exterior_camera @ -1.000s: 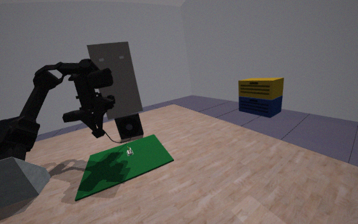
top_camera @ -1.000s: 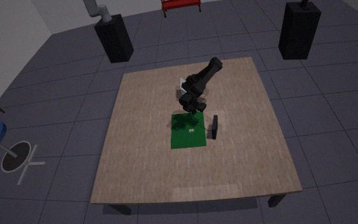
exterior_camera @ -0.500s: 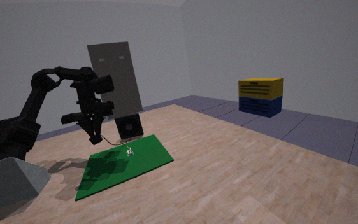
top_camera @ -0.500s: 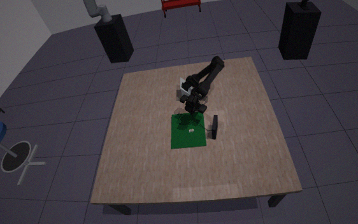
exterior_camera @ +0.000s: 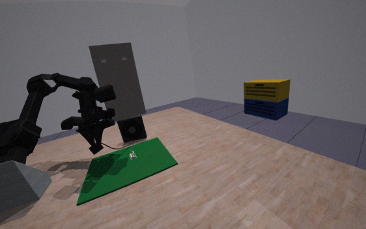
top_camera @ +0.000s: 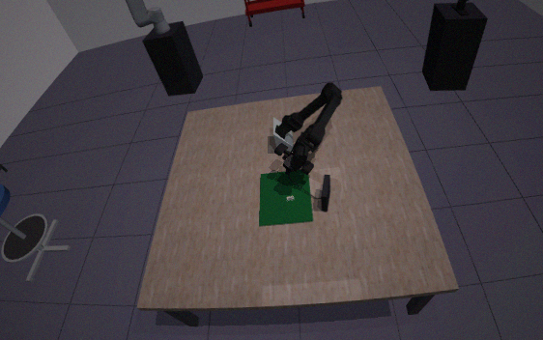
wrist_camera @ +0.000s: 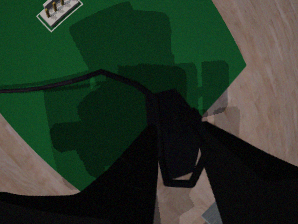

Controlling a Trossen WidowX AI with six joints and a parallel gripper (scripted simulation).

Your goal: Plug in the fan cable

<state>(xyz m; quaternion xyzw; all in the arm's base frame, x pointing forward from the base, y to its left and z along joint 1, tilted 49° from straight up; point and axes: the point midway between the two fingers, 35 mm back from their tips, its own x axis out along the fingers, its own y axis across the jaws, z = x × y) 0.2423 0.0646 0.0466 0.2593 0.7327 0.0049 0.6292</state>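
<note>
The green board (top_camera: 285,214) (exterior_camera: 153,157) (wrist_camera: 25,45) lies on the table. The small white header (top_camera: 290,198) (exterior_camera: 133,155) (wrist_camera: 60,10) stands on it, its pins visible at the top left of the wrist view. My gripper (exterior_camera: 95,146) (wrist_camera: 177,131) is shut on the dark plug (exterior_camera: 96,149) (wrist_camera: 176,142). It holds the plug above the board's edge nearest the arm, away from the header. The thin black cable (exterior_camera: 114,148) (wrist_camera: 101,72) runs from the plug toward the black fan (top_camera: 326,193) (exterior_camera: 132,129), which stands upright beside the board. The plug's underside is hidden.
A pale grey angled object (top_camera: 279,137) (exterior_camera: 19,187) stands on the wooden table (top_camera: 217,251) (exterior_camera: 228,182) near the arm, left of the board in the exterior view. The cable hangs low over the board between the gripper and the fan.
</note>
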